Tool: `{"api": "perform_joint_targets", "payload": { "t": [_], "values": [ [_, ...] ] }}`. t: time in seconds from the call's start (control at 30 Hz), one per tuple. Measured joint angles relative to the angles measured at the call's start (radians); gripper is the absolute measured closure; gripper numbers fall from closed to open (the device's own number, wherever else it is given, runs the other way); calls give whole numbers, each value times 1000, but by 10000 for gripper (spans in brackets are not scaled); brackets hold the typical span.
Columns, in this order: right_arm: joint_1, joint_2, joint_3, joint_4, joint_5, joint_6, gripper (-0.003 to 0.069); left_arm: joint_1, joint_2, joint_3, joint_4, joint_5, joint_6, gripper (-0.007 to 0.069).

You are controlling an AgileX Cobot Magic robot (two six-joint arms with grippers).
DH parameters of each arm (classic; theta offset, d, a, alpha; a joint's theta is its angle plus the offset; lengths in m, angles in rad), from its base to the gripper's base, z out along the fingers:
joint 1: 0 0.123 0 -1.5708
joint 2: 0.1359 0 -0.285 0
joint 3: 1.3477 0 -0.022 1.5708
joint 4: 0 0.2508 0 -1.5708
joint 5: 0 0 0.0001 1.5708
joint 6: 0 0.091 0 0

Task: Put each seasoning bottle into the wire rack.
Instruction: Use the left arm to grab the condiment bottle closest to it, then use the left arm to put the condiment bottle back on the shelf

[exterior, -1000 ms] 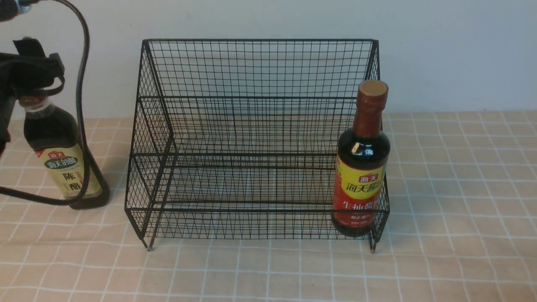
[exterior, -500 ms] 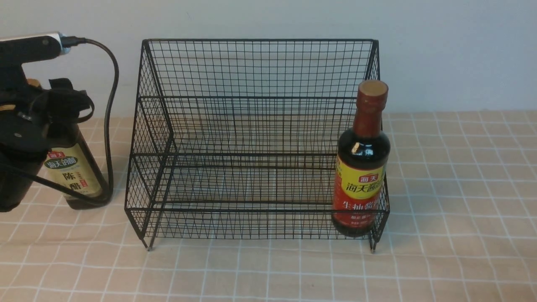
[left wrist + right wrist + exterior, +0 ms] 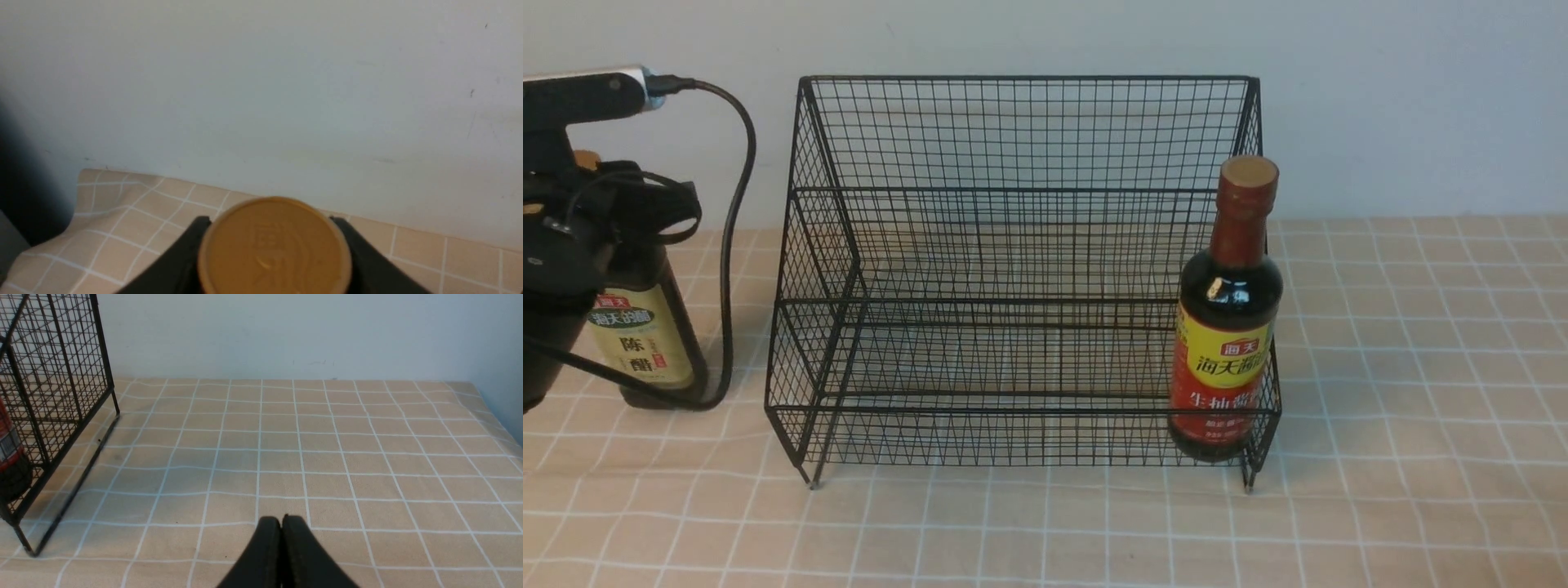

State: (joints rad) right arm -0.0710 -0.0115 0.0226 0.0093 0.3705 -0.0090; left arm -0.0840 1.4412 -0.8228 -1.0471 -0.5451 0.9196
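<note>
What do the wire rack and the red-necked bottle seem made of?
Wire rack: likely thin metal wire, by its rigid grid, matte black coating. Red-necked bottle: glossy dark body with a sharp highlight, glass or clear plastic, undecidable; label glossy paper or film; neck sleeve looks like shrink plastic.

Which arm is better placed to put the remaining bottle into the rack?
Left. The left gripper clasps the gold-capped bottle standing outside the rack on that side; the right gripper is shut over cloth beyond the rack.
</note>
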Motion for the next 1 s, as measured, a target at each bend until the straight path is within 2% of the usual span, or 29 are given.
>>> {"api": "perform_joint_targets", "payload": {
  "t": [0.17, 0.33, 0.57, 0.8, 1.0],
  "values": [
    [0, 0, 0, 0, 0, 0, 672, 0, -144, -29, -20, -1, 68, 317],
    [0, 0, 0, 0, 0, 0, 672, 0, -290, -89, -97, 5, 119, 317],
    [0, 0, 0, 0, 0, 0, 673, -25, -376, -148, -217, 126, 147, 317],
    [0, 0, 0, 0, -1, 0, 673, -215, -368, -150, -241, 111, 148, 317],
    [0, 0, 0, 0, -1, 0, 673, -372, -300, -181, -250, -55, 148, 317]
  ]
}}
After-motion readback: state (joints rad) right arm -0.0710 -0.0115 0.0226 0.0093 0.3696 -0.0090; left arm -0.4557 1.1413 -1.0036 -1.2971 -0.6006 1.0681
